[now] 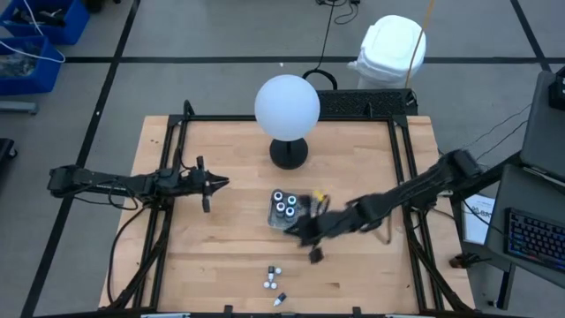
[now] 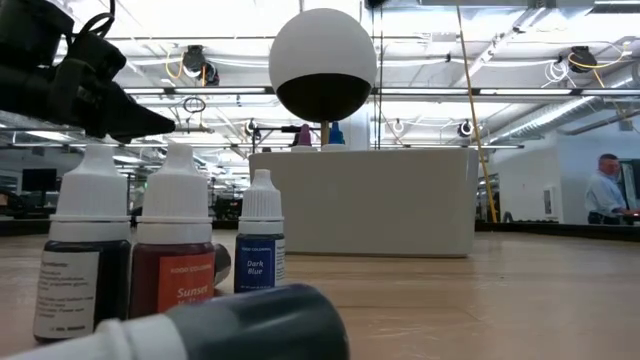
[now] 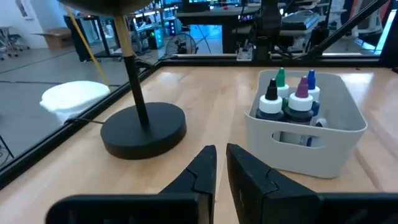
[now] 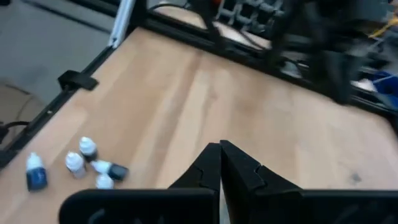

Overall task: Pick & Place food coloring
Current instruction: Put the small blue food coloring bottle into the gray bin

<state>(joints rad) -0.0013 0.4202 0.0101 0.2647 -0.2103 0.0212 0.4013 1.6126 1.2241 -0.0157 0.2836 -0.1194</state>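
Observation:
Several small white-topped food coloring bottles [image 1: 274,281] stand or lie on the wood near the table's near edge; the right wrist view shows them too [image 4: 81,163], one on its side. In the low view they fill the foreground [image 2: 175,255]. Four larger dark bottles [image 1: 284,205] stand in a clear tray [image 3: 348,134] at mid-table. My right gripper [image 1: 314,251] is shut and hovers just right of the tray's near side, aimed toward the small bottles. My left gripper [image 1: 212,184] is slightly open, waiting left of the tray.
A big white globe lamp [image 1: 287,106] stands on its black round base [image 3: 143,129] behind the tray. Black rails [image 1: 402,168] frame the table. Bare wood lies between the tray and the small bottles. People and desks show in the room beyond.

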